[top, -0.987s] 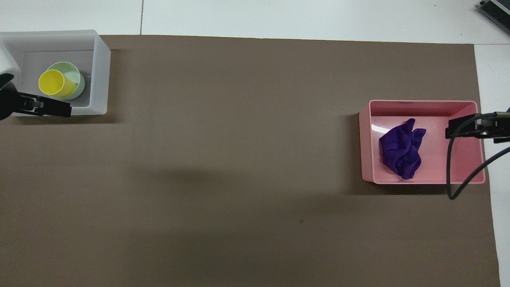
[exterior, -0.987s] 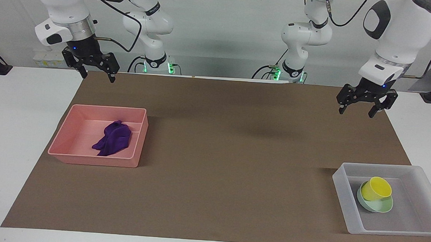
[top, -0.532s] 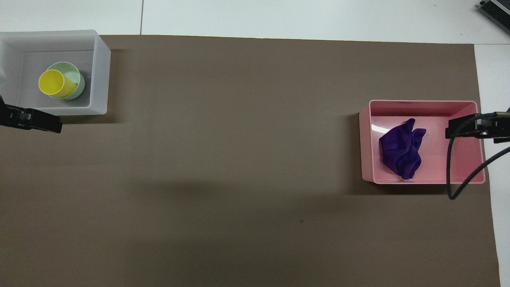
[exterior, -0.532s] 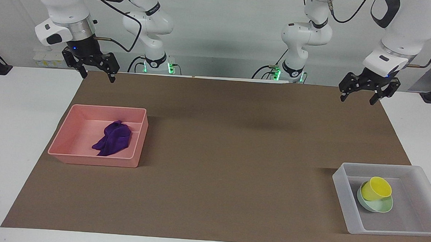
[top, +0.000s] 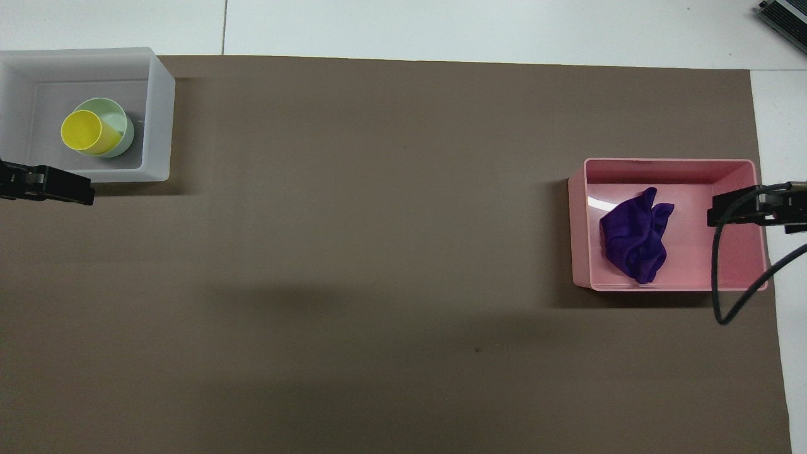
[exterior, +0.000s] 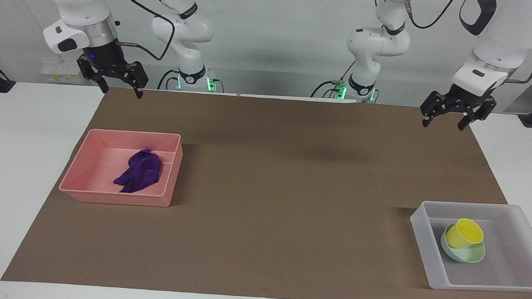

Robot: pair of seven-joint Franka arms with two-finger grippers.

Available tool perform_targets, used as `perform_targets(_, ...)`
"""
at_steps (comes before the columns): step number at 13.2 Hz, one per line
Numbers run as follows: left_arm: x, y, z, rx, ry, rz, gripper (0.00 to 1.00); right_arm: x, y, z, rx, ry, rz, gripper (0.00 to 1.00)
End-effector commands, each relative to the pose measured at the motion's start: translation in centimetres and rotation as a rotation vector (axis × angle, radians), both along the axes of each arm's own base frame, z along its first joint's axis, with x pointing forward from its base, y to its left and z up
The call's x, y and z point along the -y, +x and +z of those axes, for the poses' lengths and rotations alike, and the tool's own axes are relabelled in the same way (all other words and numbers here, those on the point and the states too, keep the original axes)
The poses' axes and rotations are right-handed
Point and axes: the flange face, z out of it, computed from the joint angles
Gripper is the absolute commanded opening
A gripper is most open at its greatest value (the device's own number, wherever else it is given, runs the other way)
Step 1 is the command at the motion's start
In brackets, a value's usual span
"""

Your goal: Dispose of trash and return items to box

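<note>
Looks finished: purple rag in the pink tray, cup and bowl in the box, both hands, left hand and right hand, wide and empty.

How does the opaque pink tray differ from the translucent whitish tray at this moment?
The opaque pink tray holds a crumpled purple cloth; the translucent whitish tray holds a yellow cup resting in a mint-green bowl. The pink one sits toward the right arm's end and nearer the robots; the whitish one sits toward the left arm's end. Both are rectangular, on the brown mat.
</note>
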Motion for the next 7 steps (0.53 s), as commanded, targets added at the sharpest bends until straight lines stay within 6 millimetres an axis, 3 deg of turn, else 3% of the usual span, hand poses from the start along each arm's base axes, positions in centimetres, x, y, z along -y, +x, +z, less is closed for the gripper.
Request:
perform_targets(1, -0.19, -0.69, 0.24, 0.001, -0.010, 0.017, 1.00, -0.17, -0.45, 0.29, -0.008, 0.009, 0.030, 1.00)
perform_targets(7, -0.19, -0.79, 0.13, -0.005, -0.010, 0.014, 1.00, -0.35, -0.43, 0.26, -0.001, -0.005, 0.033, 1.00)
